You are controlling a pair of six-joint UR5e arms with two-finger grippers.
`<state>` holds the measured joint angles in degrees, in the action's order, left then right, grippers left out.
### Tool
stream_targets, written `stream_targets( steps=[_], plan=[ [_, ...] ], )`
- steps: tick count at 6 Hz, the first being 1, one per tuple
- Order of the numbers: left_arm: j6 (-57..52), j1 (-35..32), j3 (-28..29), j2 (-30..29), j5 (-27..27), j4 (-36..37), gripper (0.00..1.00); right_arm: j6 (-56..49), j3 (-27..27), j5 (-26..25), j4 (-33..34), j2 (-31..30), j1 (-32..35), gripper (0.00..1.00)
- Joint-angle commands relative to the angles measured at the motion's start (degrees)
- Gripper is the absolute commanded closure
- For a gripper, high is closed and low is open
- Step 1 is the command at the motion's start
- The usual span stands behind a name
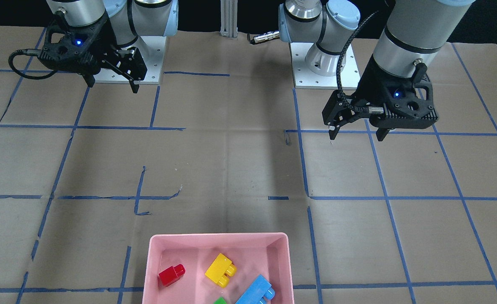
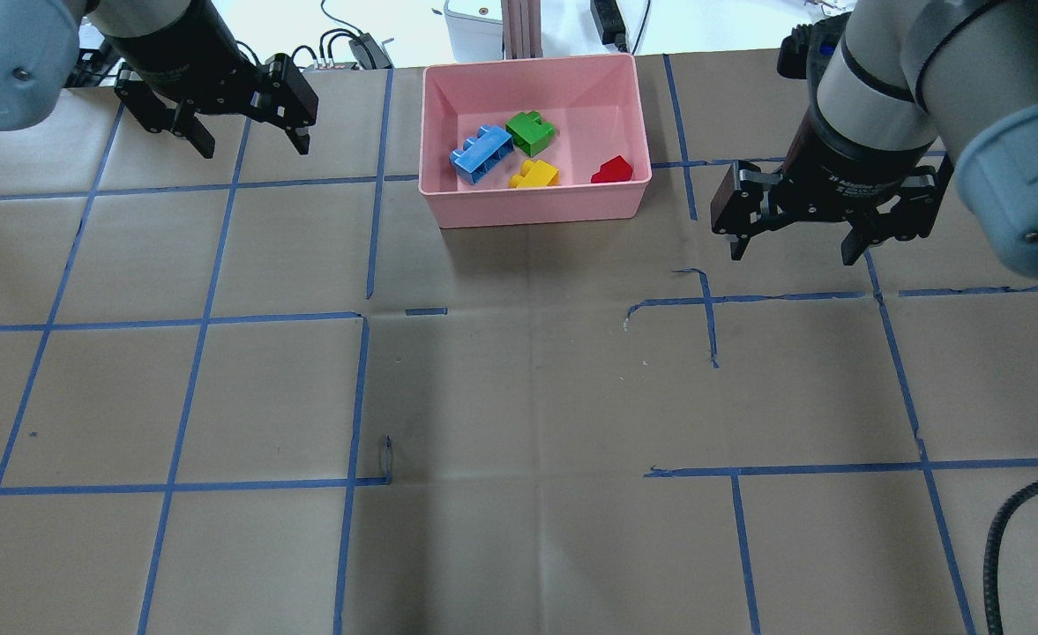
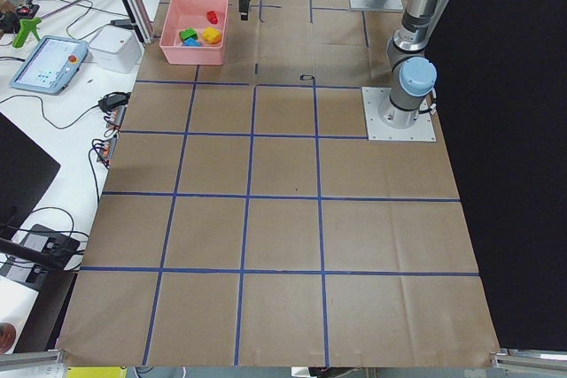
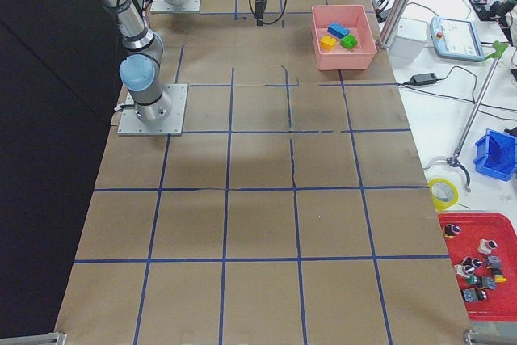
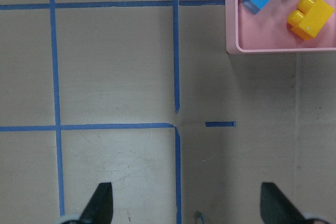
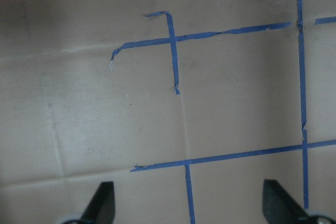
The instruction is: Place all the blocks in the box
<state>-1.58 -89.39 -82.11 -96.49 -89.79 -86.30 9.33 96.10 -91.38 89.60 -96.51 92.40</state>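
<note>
The four blocks (image 2: 481,153) are all seen inside the box (image 2: 536,212), which lies between the left pincer (image 2: 252,141) and the right pincer (image 2: 790,254), both held spread wide and empty over the bench (image 2: 519,397), so no further grasp is judged needed.

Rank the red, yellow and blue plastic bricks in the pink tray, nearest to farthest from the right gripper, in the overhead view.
1. Red one-stud plastic brick, at the pink plastic tray's end toward the right gripper.
2. Yellow two-stud brick, mid-tray.
3. Blue studded brick, at the tray's opposite end.
</note>
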Motion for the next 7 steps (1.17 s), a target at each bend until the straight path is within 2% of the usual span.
stream_targets(
  steps=[1,2,3,7],
  plan=[
    [0.00,0.00,0.02,0.07,-0.03,-0.01,0.01,0.07,-0.82,0.33,0.39,0.01,0.06,0.00],
    [0.00,0.00,-0.06,-0.01,-0.03,-0.01,0.01,-0.28,-0.57,-0.54,-0.04,-0.26,0.06,0.00],
    [0.00,0.00,-0.06,-0.01,-0.03,-0.01,0.01,-0.19,-0.91,-4.81,0.22,-0.43,0.06,0.00],
    [0.00,0.00,-0.33,0.07,-0.03,0.08,0.01,0.69,-4.59,-4.59,1.71,2.99,-0.21,0.00]
  ],
)
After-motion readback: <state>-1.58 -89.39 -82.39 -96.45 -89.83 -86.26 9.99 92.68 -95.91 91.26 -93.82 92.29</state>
